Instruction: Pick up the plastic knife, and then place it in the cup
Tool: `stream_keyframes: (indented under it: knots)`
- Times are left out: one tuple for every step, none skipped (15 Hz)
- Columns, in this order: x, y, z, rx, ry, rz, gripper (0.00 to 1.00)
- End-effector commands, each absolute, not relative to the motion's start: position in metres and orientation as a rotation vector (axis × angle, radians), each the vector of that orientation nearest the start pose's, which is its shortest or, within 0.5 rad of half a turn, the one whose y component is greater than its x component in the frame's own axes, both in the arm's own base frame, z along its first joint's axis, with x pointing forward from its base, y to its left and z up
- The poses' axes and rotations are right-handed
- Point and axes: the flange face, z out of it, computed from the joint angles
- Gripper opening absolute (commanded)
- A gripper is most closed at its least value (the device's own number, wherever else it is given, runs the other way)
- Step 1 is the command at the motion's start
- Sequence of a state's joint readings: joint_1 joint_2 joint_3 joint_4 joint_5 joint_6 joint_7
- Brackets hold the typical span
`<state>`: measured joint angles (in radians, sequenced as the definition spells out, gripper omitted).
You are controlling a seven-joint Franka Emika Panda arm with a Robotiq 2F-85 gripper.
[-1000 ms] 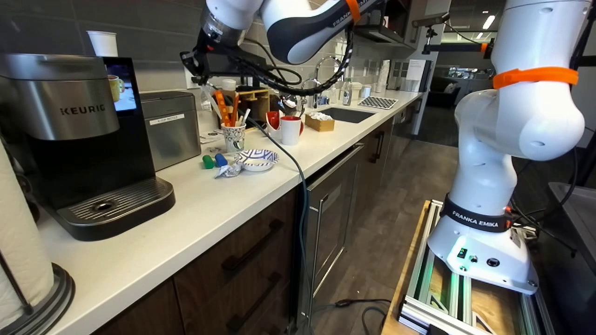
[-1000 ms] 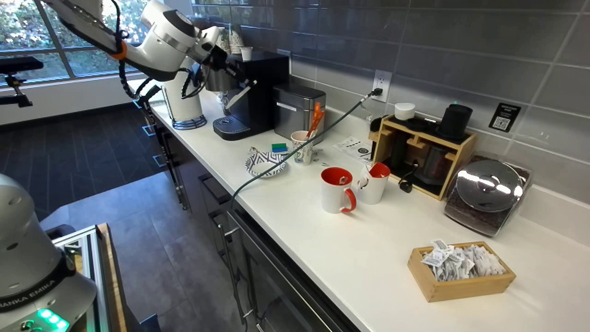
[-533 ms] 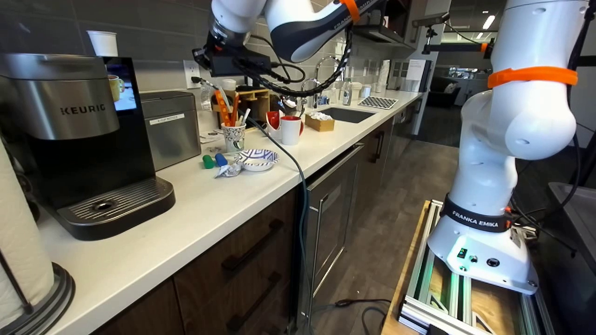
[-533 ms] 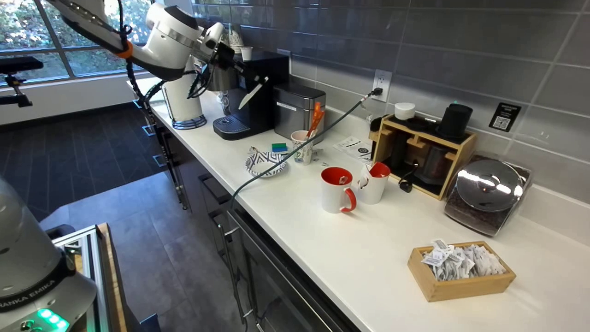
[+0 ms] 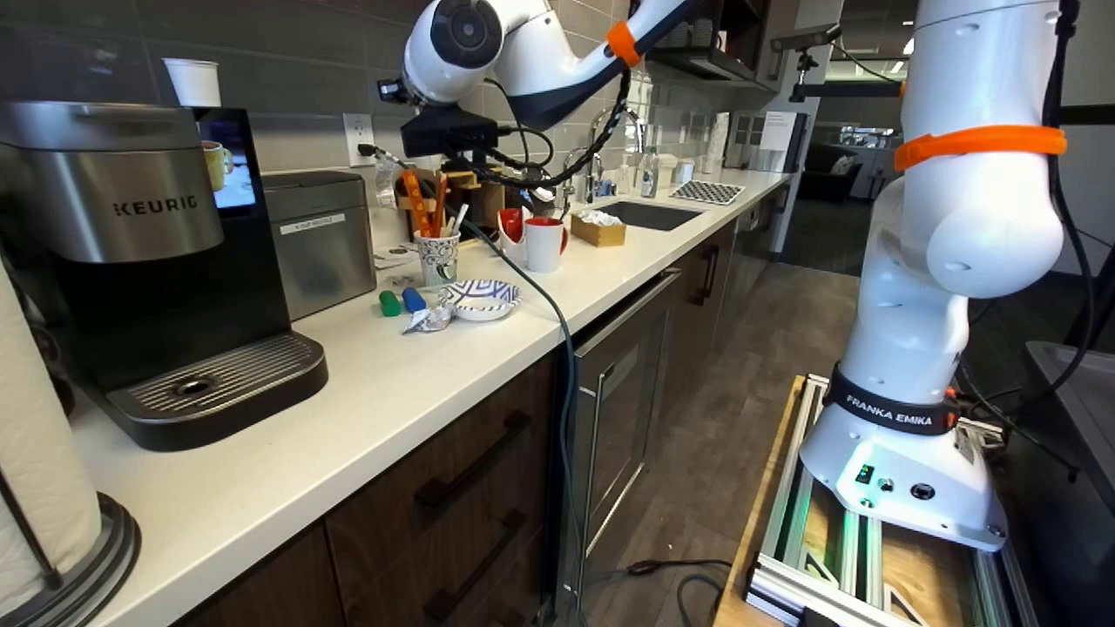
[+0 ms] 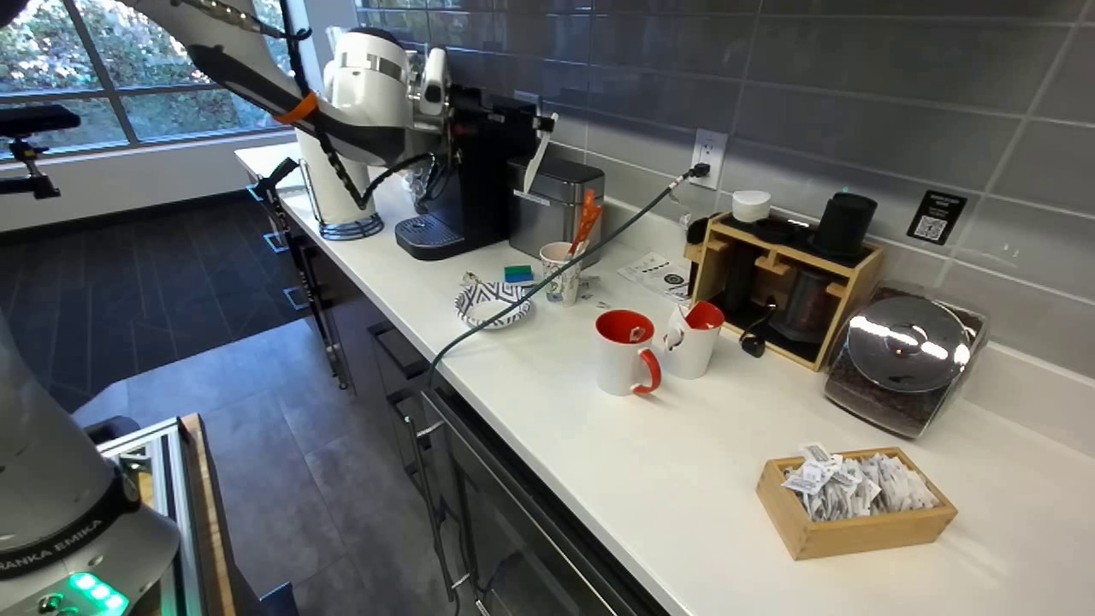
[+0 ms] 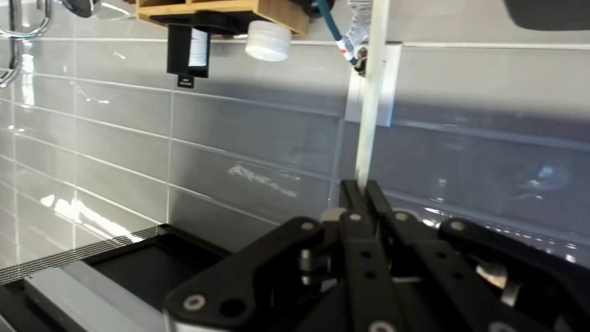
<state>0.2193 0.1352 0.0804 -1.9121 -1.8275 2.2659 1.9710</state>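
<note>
The gripper (image 7: 362,186), almost closed, pinches the plastic knife (image 6: 540,156) aslant in mid-air. Both have swung nearer the paper cup (image 5: 437,261), so lowering seems next. On the worktop (image 6: 582,445), back from the front edge, the cup holds orange utensils (image 6: 586,218); a wooden box (image 6: 873,536) farther along holds packets (image 6: 855,492).

The knife (image 7: 370,97) looks like smooth plastic. The hand (image 7: 362,187) is mostly dull, with little shiny metal pins (image 7: 194,302). The cup (image 5: 438,259) and the bowl (image 5: 481,302) look like paper. The wrapper (image 5: 429,320) is crinkly and shiny, like foil. The coffee machine (image 5: 157,235) and the bin (image 5: 327,252) show smooth metal. The mugs (image 6: 618,366) are smooth and glossy. The packet box (image 6: 881,533) is plain wood, and its packets (image 6: 843,496) look like paper. The surface (image 6: 616,462) is smooth, and the wall tiles (image 6: 838,94) are very shiny.
</note>
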Motion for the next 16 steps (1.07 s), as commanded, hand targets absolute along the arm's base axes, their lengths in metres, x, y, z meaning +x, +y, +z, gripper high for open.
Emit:
stream_keyframes:
  knots:
    - [0.62,0.154,0.44,-2.67,0.712,-2.376,0.01]
    - [0.622,0.153,0.431,-2.685,0.754,-2.368,0.01]
    - [0.624,0.151,0.423,-2.688,0.787,-2.37,0.01]
    - [0.626,0.15,0.416,-2.68,0.816,-2.375,0.01]
    - [0.629,0.147,0.411,-2.661,0.846,-2.38,0.01]
    - [0.632,0.144,0.407,-2.644,0.884,-2.367,0.01]
    - [0.635,0.142,0.404,-2.624,0.919,-2.345,0.01]
    - [0.638,0.139,0.403,-2.595,0.955,-2.321,0.01]
    - [0.642,0.135,0.403,-2.576,1.013,-2.286,0.01]
    - [0.644,0.133,0.402,-2.556,1.046,-2.278,0.01]
    - [0.646,0.13,0.401,-2.535,1.073,-2.272,0.01]
    - [0.649,0.127,0.399,-2.517,1.096,-2.263,0.01]
    - [0.651,0.125,0.397,-2.504,1.119,-2.251,0.01]
    - [0.653,0.122,0.394,-2.499,1.138,-2.244,0.01]
    - [0.654,0.12,0.392,-2.497,1.163,-2.229,0.01]
    - [0.654,0.118,0.391,-2.495,1.191,-2.221,0.01]
